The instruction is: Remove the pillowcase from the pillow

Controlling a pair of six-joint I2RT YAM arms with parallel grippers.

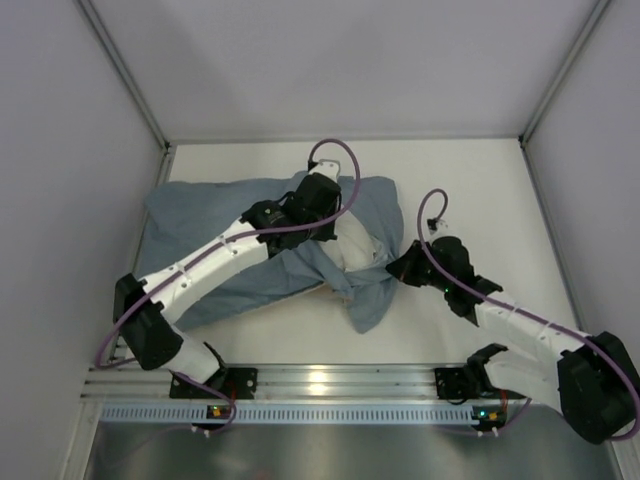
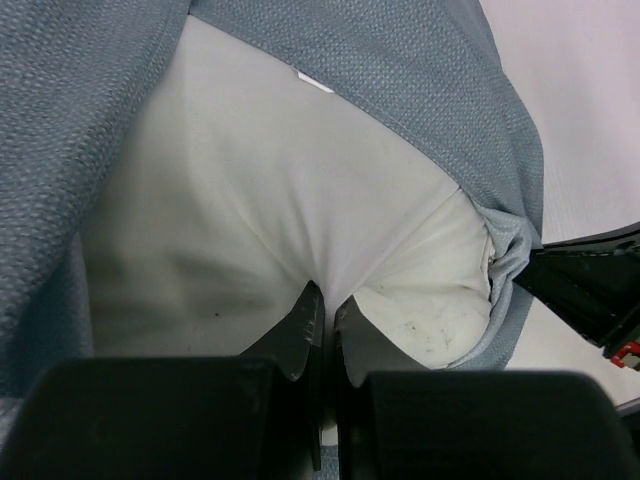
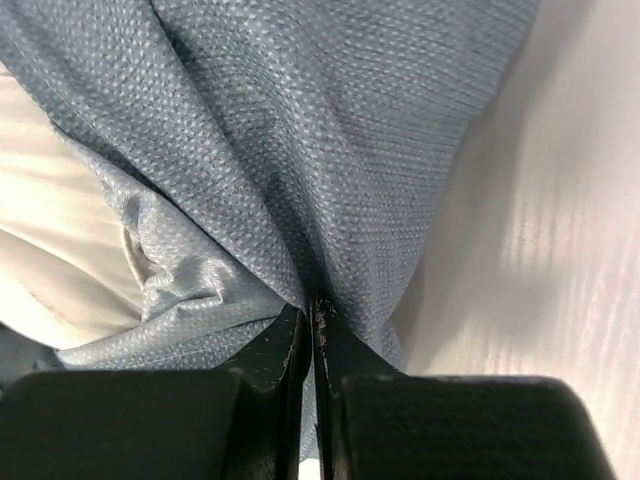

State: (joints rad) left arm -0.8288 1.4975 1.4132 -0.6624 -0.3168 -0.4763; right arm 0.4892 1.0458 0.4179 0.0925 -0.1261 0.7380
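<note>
left gripper [image 2: 322,325] clamped on exposed white pillow [image 2: 260,200] | right gripper [image 3: 310,320] pinched shut on blue-grey pillowcase [image 3: 300,150] at pillow's 3 o'clock | pillow mostly covered, at 9 o'clock on table [image 1: 460,180]

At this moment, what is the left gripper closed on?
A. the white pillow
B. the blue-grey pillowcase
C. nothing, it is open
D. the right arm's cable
A: in the left wrist view the left gripper is shut on a fold of the white pillow, bared in the mouth of the pillowcase; the right gripper pinches the pillowcase.
</note>
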